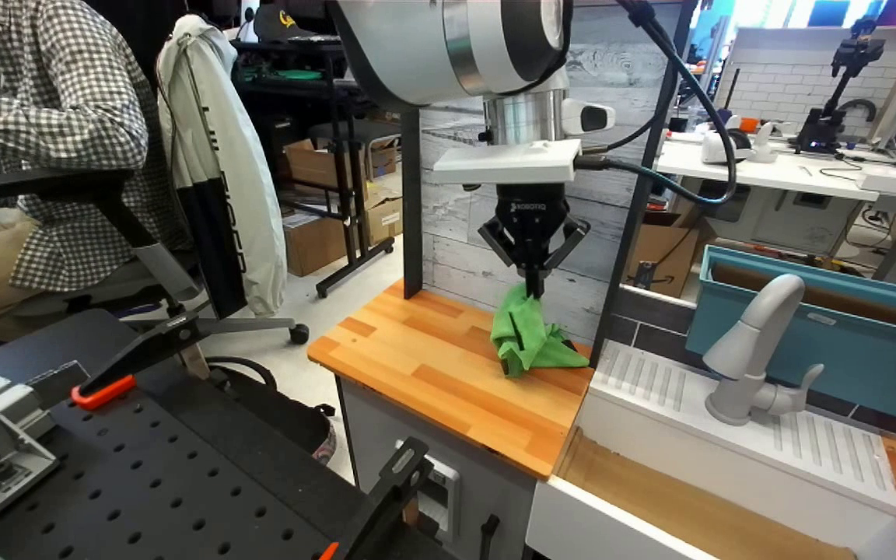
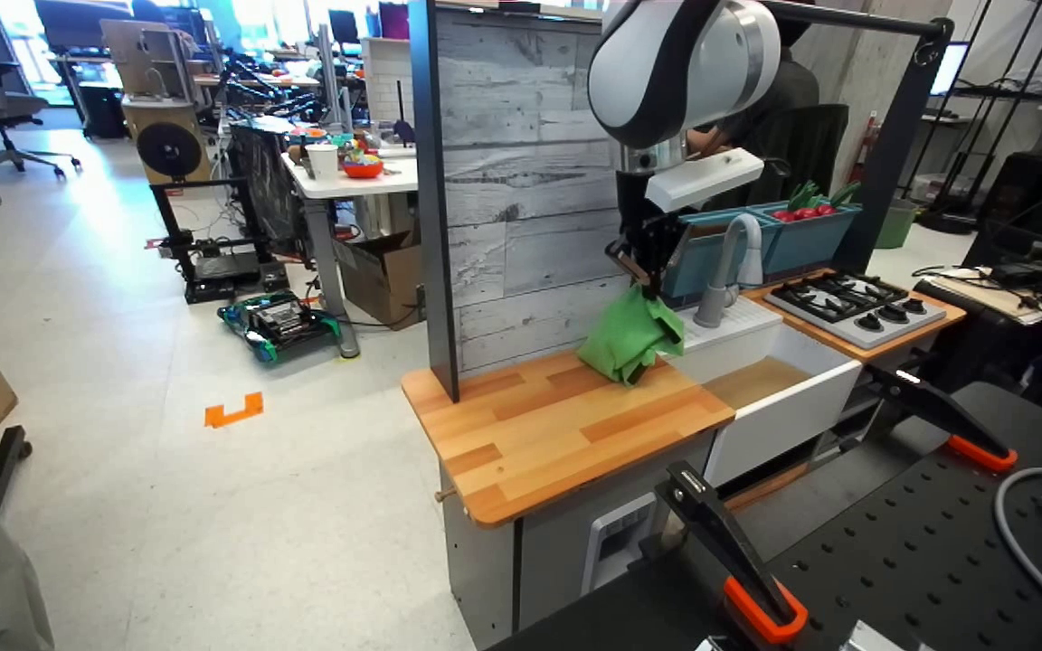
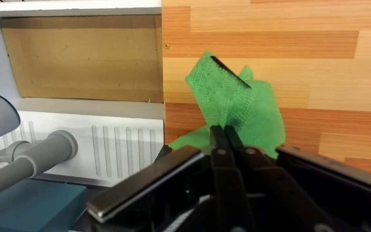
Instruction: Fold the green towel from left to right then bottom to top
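Green towel [image 1: 530, 320]: rose rumpled, rested below on the wooden countertop [image 1: 425, 350].
Gripper [image 3: 223, 128]: pointed down, pinched the towel's peak.

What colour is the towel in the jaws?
The towel is green, apart from a dark streak along one edge; the wrist view shows it best.

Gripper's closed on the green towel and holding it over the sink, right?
Not over the sink: the wrist view shows the green towel over the wooden countertop beside the sink. The gripper is closed on the towel, as you say.
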